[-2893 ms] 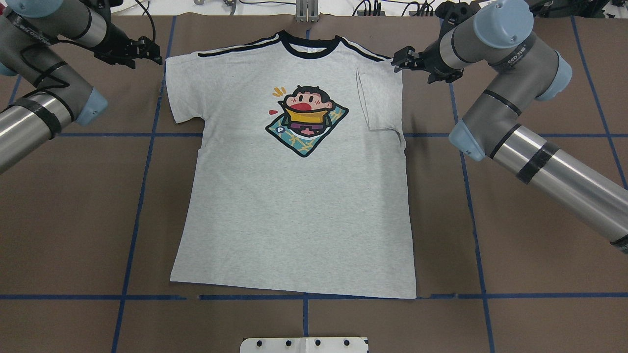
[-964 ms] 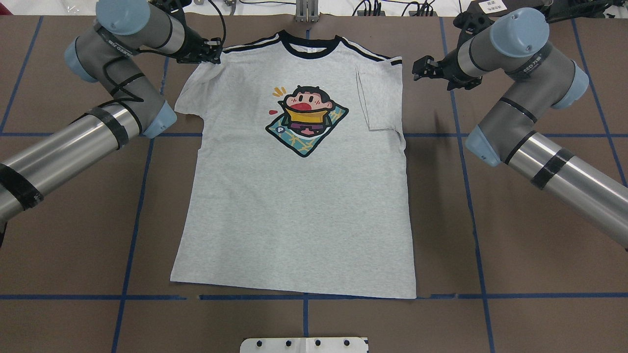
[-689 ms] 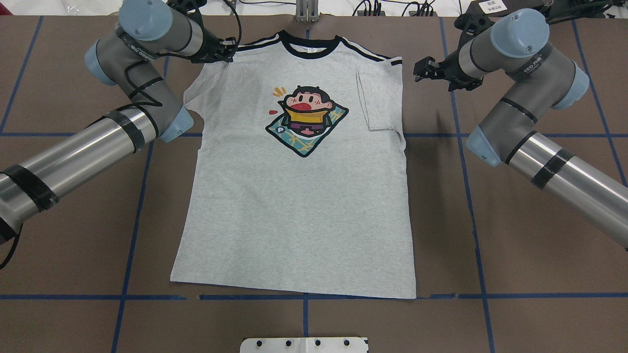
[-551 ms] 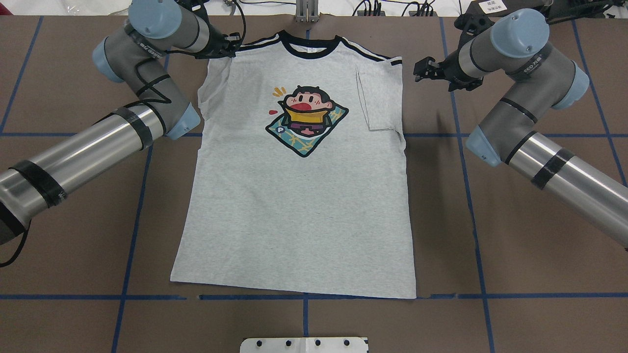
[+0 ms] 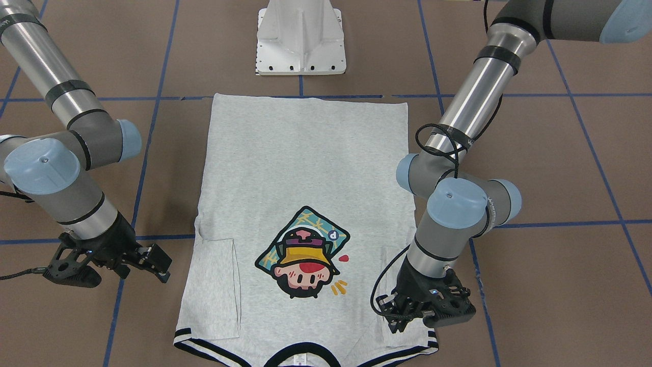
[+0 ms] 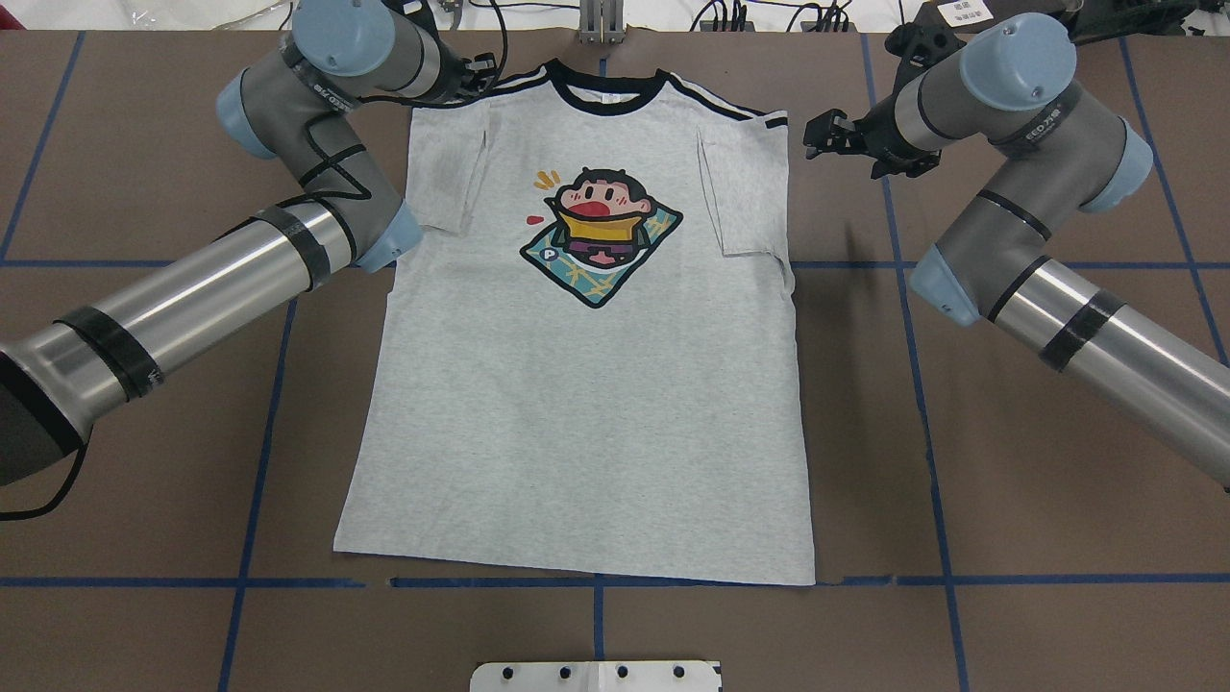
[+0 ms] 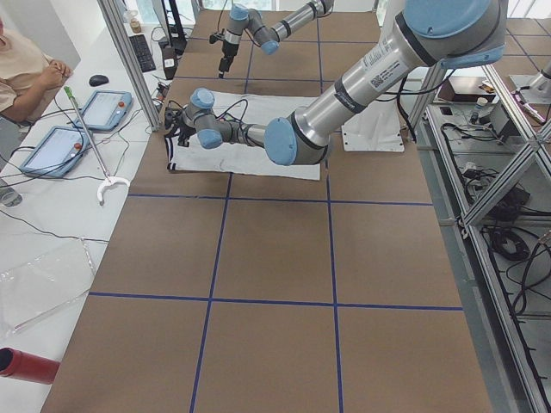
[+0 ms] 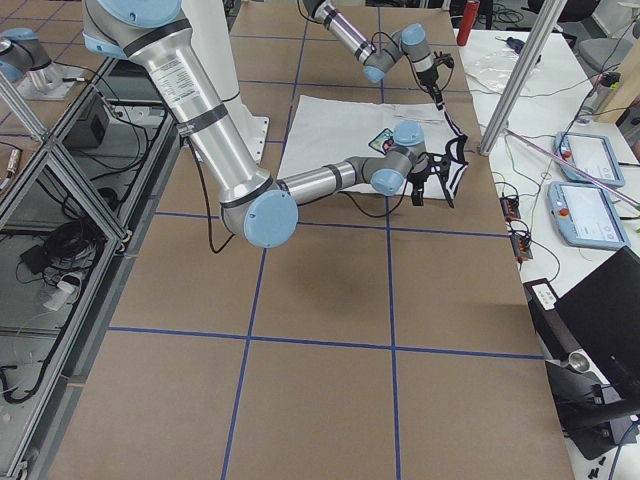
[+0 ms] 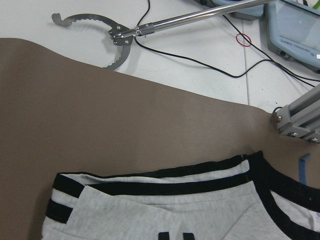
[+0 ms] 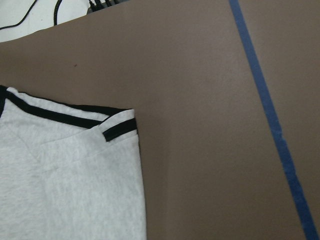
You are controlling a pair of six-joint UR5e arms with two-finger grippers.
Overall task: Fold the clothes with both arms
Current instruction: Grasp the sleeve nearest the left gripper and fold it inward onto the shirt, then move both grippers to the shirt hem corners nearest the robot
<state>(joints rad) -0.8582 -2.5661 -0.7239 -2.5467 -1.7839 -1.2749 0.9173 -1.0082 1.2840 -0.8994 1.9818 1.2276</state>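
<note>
The grey T-shirt (image 6: 596, 404) lies flat and face up on the brown table, collar away from the robot, with the cartoon print (image 6: 601, 235) on its chest. Both sleeves are folded inward onto the body. My left gripper (image 6: 478, 77) hovers over the shirt's left shoulder (image 5: 402, 336), nearly closed but opening, letting go of the folded sleeve. My right gripper (image 6: 815, 135) stands open just off the right shoulder (image 10: 120, 127), over bare table, with nothing between its fingers. The same open gripper (image 5: 162, 265) shows in the front view.
The white pedestal base (image 5: 300, 41) stands at the table's near edge, beyond the shirt's hem. Blue tape lines (image 6: 927, 423) grid the table. Past the far edge are a metal reacher tool (image 9: 115, 37), cables, control pendants (image 7: 103, 107) and a seated person (image 7: 26, 69).
My left arm swung in from the table's left, took the left sleeve and carried it inward, so it now lies folded on the chest. The right gripper backed slightly off the right shoulder.
</note>
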